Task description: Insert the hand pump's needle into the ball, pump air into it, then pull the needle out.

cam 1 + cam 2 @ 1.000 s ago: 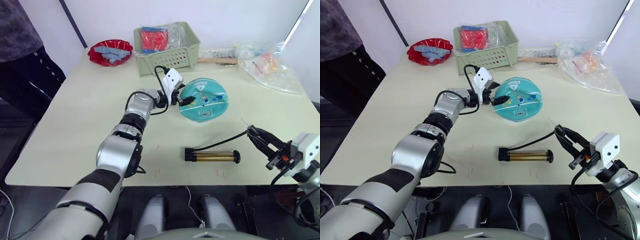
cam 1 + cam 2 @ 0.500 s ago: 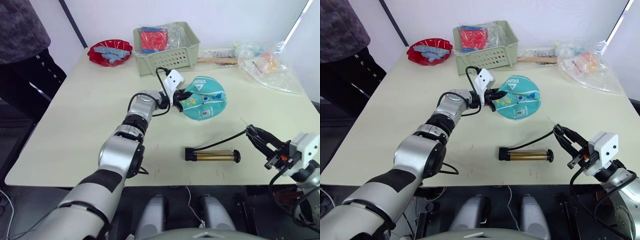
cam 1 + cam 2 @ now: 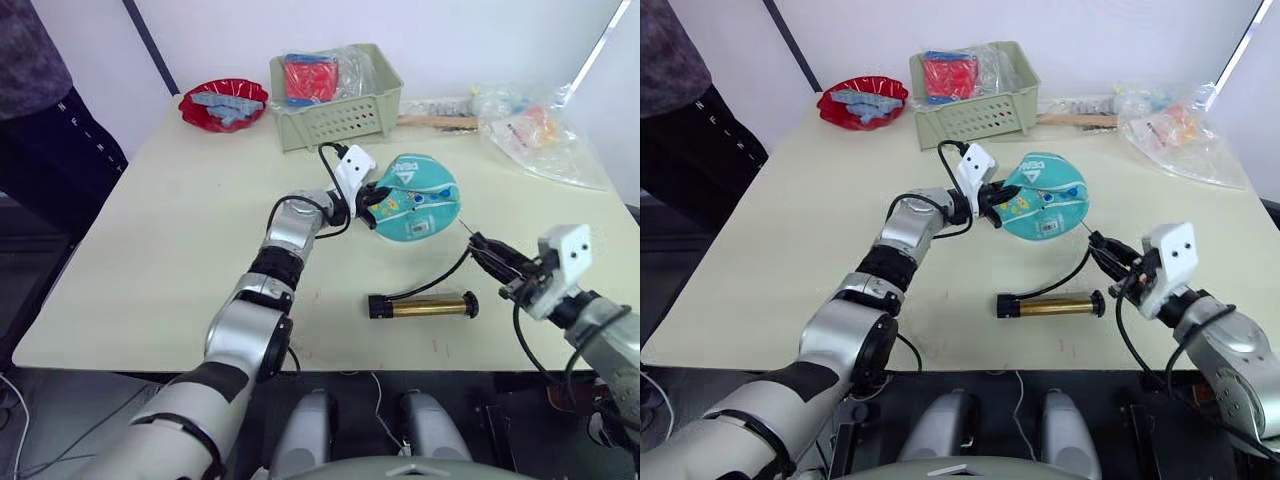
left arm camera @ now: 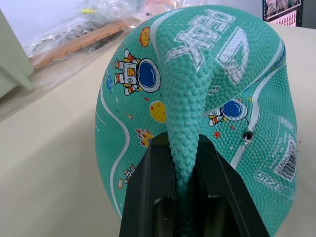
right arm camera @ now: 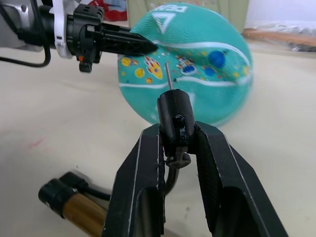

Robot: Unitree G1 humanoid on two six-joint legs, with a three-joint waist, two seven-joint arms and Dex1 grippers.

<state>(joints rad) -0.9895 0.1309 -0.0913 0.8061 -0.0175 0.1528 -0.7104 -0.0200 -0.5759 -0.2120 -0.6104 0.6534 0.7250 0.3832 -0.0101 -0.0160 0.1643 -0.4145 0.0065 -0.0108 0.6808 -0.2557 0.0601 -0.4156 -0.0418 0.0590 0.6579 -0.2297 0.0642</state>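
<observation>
The teal ball (image 3: 415, 198), limp and part-flat, stands tilted on edge at mid-table. My left gripper (image 3: 372, 197) is shut on a fold of its skin at its left side; the pinched ridge runs between the black fingers (image 4: 148, 187), and the small valve hole (image 4: 248, 135) faces outward. My right gripper (image 3: 483, 248) is shut on the black fitting (image 5: 174, 113) of the needle (image 5: 169, 76), whose pin points at the ball from a short gap away. The thin hose (image 3: 448, 275) trails back to the gold hand pump (image 3: 423, 304), which lies on the table in front of the ball.
A green basket (image 3: 340, 120) and a red bowl (image 3: 223, 103) stand at the back. Plastic bags (image 3: 540, 135) and a wooden-handled tool (image 3: 435, 121) lie at the back right. A person (image 3: 40, 110) stands beside the table's left side.
My left gripper has closed on the ball's skin and tipped the ball up on edge. My right gripper has carried the needle leftward, close to the ball.
</observation>
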